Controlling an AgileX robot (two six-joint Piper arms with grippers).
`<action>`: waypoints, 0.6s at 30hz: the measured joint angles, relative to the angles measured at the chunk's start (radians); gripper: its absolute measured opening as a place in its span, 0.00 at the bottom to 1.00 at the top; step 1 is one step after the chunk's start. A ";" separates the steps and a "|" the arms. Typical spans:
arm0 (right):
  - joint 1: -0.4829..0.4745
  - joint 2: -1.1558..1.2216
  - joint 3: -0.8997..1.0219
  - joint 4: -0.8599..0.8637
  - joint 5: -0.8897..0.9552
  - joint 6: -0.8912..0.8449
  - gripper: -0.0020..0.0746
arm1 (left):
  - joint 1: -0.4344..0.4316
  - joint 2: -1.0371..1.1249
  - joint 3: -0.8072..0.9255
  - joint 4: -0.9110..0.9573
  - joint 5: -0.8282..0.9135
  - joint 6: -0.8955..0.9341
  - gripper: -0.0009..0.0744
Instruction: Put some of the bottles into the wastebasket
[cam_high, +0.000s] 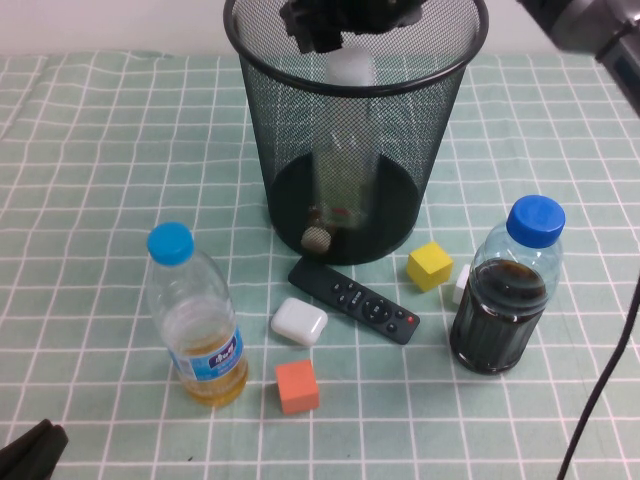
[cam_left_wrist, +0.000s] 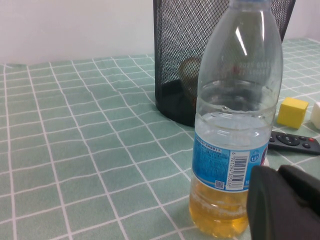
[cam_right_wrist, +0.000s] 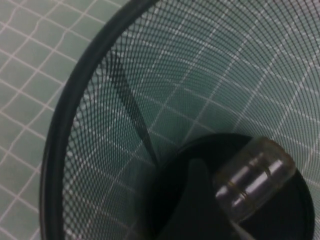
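Note:
The black wire-mesh wastebasket (cam_high: 300, 110) stands at the far middle. My right gripper (cam_high: 345, 22) hovers over its mouth. Just below it, a white-capped clear bottle (cam_high: 351, 70) stands upright inside the basket, its green-red label low down. The right wrist view looks down along this bottle (cam_right_wrist: 254, 181) to the basket's black base. A small beige-capped bottle (cam_high: 317, 238) lies on the basket floor. My left gripper (cam_high: 30, 452) is shut and empty at the near left corner, beside a blue-capped bottle of yellow liquid (cam_high: 197, 325), which also shows in the left wrist view (cam_left_wrist: 235, 125).
A blue-capped bottle of dark liquid (cam_high: 505, 295) stands at the right. In front of the basket lie a black remote (cam_high: 352, 300), a white case (cam_high: 298, 321), an orange cube (cam_high: 297, 386) and a yellow cube (cam_high: 430, 265). A black cable (cam_high: 605, 380) hangs at the right edge.

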 joint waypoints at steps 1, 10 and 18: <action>0.000 -0.022 0.000 -0.049 0.013 0.018 0.47 | 0.000 0.000 0.000 0.000 0.000 0.000 0.01; 0.000 -0.231 0.000 -0.238 0.146 0.124 0.02 | 0.000 0.000 0.000 0.000 0.002 0.000 0.01; 0.000 -0.400 0.018 -0.308 0.146 -0.004 0.02 | 0.000 0.000 0.000 0.000 0.002 0.000 0.01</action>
